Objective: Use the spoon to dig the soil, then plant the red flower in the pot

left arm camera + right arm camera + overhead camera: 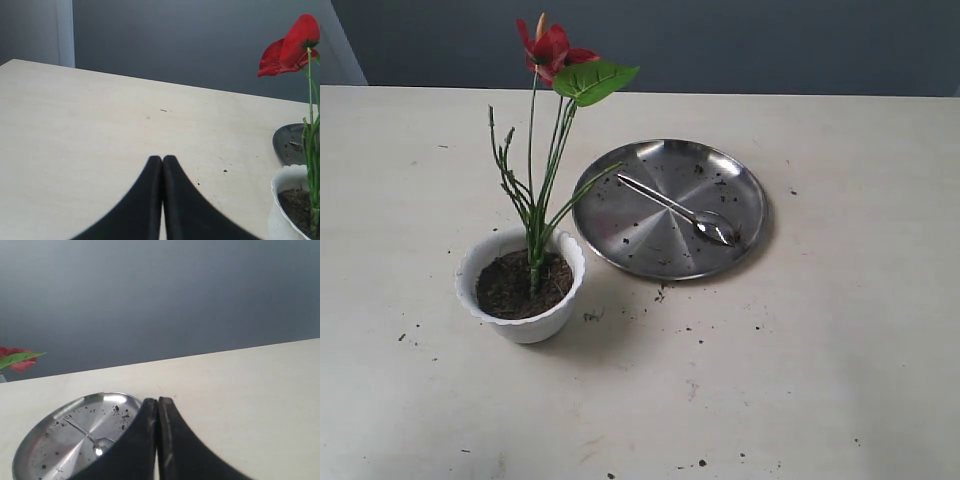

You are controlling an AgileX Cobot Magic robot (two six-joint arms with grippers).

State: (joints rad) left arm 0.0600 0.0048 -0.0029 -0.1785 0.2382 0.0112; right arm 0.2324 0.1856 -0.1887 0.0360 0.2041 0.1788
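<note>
The desk is speckled with crumbs. Toward its far edge lies a plate holding the spoon. Just left, nearer the front, the pot holds soil with the flower upright in it. Left gripper and right gripper are both pressed closed, empty.

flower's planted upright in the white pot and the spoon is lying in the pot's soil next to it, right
Not quite. The red flower does stand upright in the pot, but the spoon lies on the steel plate beside the pot, not in the soil. The exterior view shows it.
</note>
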